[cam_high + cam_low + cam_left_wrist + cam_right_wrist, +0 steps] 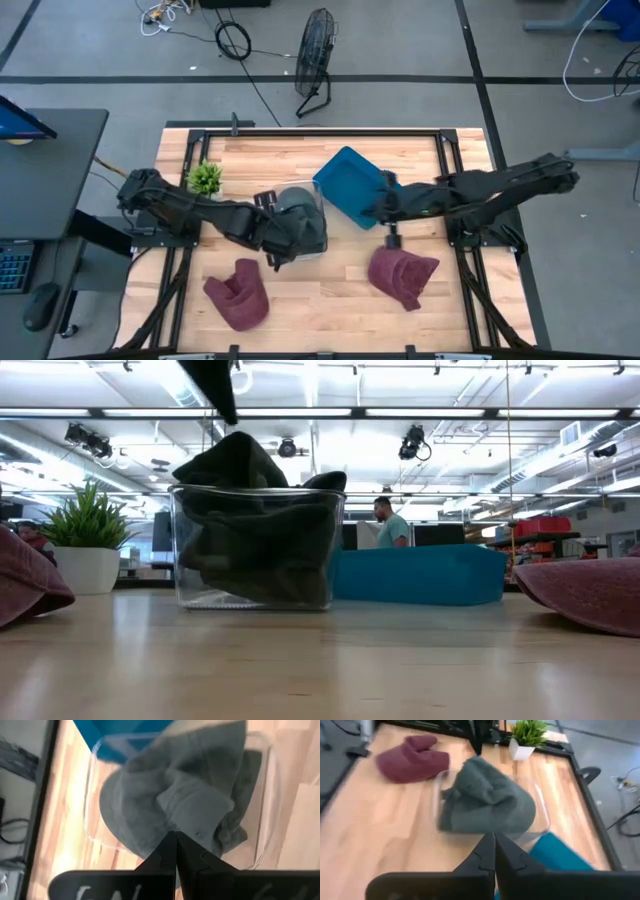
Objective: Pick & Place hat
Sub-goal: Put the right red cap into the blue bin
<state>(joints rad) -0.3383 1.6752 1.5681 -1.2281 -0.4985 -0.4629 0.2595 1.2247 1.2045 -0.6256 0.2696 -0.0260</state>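
While the pale wooden table (pixel 330 300) runs bare along its front edge, two maroon hats lie there: one maroon hat (pixel 238 293) toward my left side, the other maroon hat (pixel 402 276) toward my right. Just behind them, near the middle, stands the clear bin (pixel 257 550) with the grey hat (pixel 485 800) bunched inside and rising above its rim. A blue tray (pixel 348 185) sits tilted right beside the bin, and a small potted plant (pixel 205 179) stands at the back left. Beyond the table are grey floor, a floor fan (pixel 316 62) and loose cables; the level view shows a hall with ceiling lights and a person (pixel 388 524) far off.

My left gripper (pixel 277 255) reaches in over the bin, its fingers pressed together with nothing between them. My right gripper (pixel 392 240) hangs between the tray and the right maroon hat, likewise closed and empty.
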